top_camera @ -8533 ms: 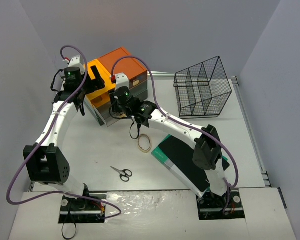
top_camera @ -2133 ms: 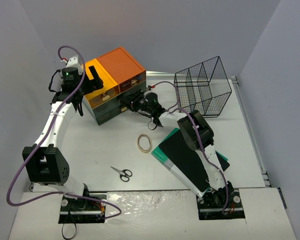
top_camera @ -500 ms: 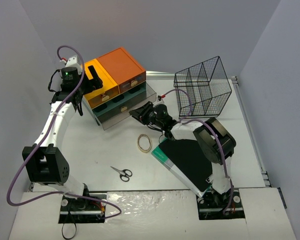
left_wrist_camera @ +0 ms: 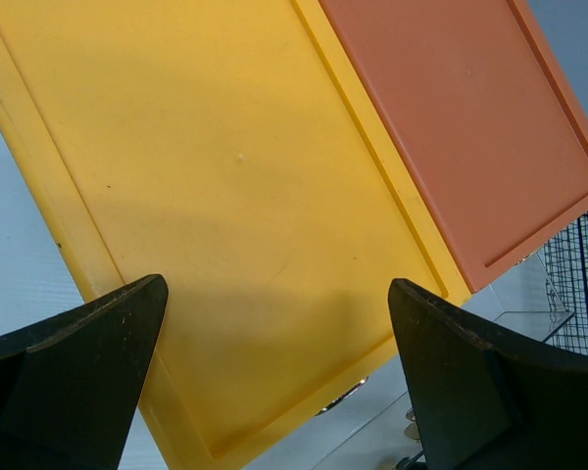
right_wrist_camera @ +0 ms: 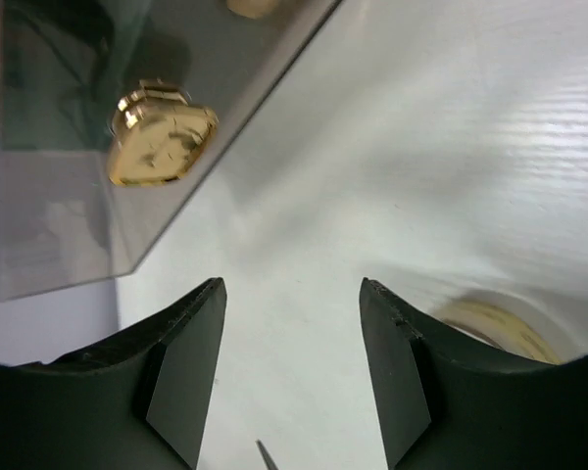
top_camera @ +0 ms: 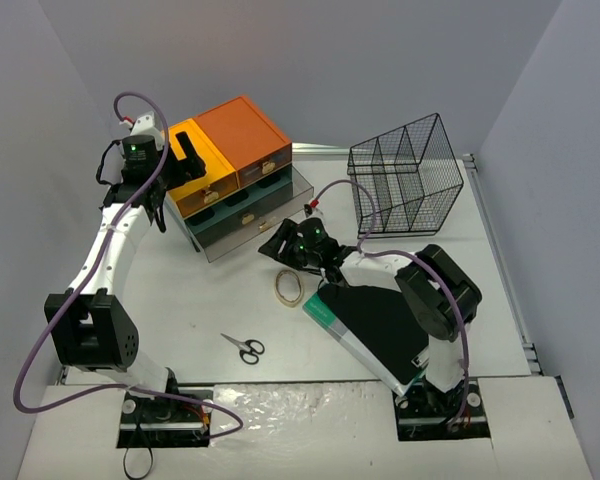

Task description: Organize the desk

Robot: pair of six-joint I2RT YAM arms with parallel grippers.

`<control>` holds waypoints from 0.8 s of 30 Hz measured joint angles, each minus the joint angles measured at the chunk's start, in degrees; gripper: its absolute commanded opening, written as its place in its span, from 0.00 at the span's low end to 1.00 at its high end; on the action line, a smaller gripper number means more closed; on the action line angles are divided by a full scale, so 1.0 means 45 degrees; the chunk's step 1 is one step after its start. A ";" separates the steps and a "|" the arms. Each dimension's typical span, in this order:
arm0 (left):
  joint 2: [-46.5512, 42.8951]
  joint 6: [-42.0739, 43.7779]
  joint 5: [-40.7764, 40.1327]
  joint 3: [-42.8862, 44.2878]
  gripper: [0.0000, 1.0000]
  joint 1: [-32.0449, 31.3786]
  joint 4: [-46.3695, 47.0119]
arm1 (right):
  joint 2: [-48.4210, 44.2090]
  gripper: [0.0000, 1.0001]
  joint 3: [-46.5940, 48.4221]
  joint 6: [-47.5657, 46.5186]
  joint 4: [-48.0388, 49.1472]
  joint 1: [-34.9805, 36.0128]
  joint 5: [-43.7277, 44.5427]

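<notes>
Scissors [top_camera: 245, 347] lower centre on white desk [top_camera: 170, 290], which spans most of frame. Tan ring [top_camera: 289, 287] just above. Dark notebook [top_camera: 375, 325] at right, partly hidden under right arm. Right gripper [top_camera: 277, 245] now backed off gold knob [right_wrist_camera: 162, 132], jaws parted, empty. Bottom drawer [top_camera: 248, 226] newly pulled out, likely ready for loose items; contents unreadable. Left gripper [top_camera: 187, 156] spread wide over chest [top_camera: 242, 128], upper left, contact unclear. Wire basket [top_camera: 405, 175] upper right.

The desk [top_camera: 200, 290] looks matte white. The drawer chest's top [left_wrist_camera: 255, 196] is smooth plastic, its drawer front [right_wrist_camera: 69, 196] translucent and glossy, with a shiny gold knob [right_wrist_camera: 162, 132].
</notes>
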 measured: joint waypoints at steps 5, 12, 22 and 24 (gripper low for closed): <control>0.0000 -0.0008 0.0000 0.0000 0.97 0.0000 0.0005 | -0.0834 0.53 0.0769 -0.1436 -0.3053 0.0489 0.1375; 0.0000 -0.0024 0.0000 -0.0063 0.97 0.0003 0.0114 | -0.1850 0.49 0.1881 -0.3011 -0.6620 0.1080 0.3543; 0.0000 -0.0024 0.0000 -0.0063 0.97 0.0000 0.0117 | -0.1483 0.42 0.1904 -0.3953 -0.9953 0.1341 0.6130; 0.0000 -0.0029 0.0000 -0.0063 0.97 0.0005 0.0117 | -0.1285 0.42 0.1820 -0.4020 -1.0156 0.1373 0.6289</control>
